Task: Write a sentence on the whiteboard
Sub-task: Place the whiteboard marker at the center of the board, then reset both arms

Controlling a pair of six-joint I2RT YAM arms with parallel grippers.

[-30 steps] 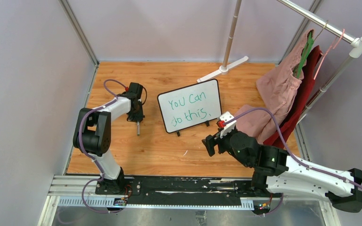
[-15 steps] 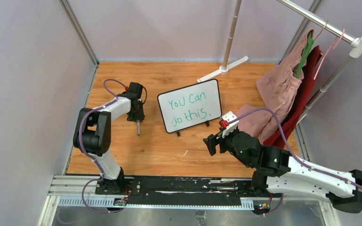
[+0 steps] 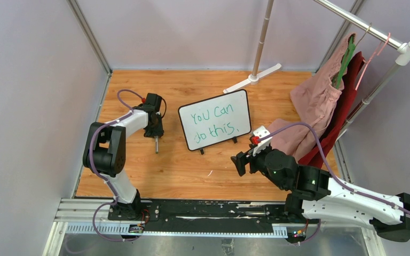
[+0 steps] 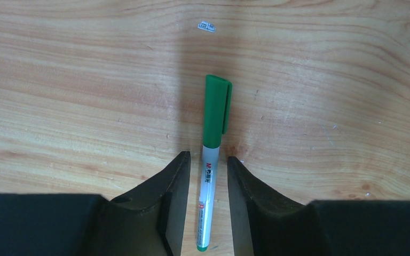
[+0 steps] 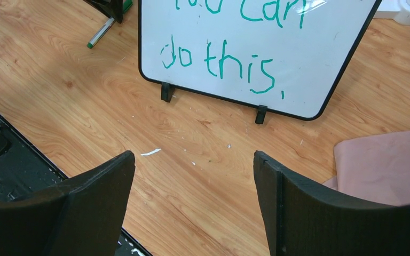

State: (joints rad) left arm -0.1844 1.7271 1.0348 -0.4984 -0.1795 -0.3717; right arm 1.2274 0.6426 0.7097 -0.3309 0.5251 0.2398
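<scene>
1. The wood table (image 3: 181, 165) holds everything. A tall clothes rack (image 3: 363, 24) with a pink cloth (image 3: 315, 101) stands on the right. The cloth lies close to the right arm, so a wide swing could catch it and drag it
2. The whiteboard (image 3: 215, 119) stands on its little black feet in the middle of the table, between the two arms. The sentence (image 3: 212, 114) is on it in green, in two lines, so I think the writing is done. A bump from either arm could tip the board or smear the words
3. The right gripper (image 3: 238, 161) hangs near the board's front right corner. Its jaws are wide and hold nothing. Nothing stands between it and the board
4. The left gripper (image 4: 208, 160) is low, to the left of the board. Its jaws are a little apart, one on each side of the marker (image 4: 214, 106), with a thin gap on both sides, so it holds nothing
5. The marker lies flat with its green cap on. If the arm lifts crooked, a finger could knock it and make it roll
6. Tiny white scraps (image 5: 150, 152) lie in front of the board, too small to block anything
</scene>
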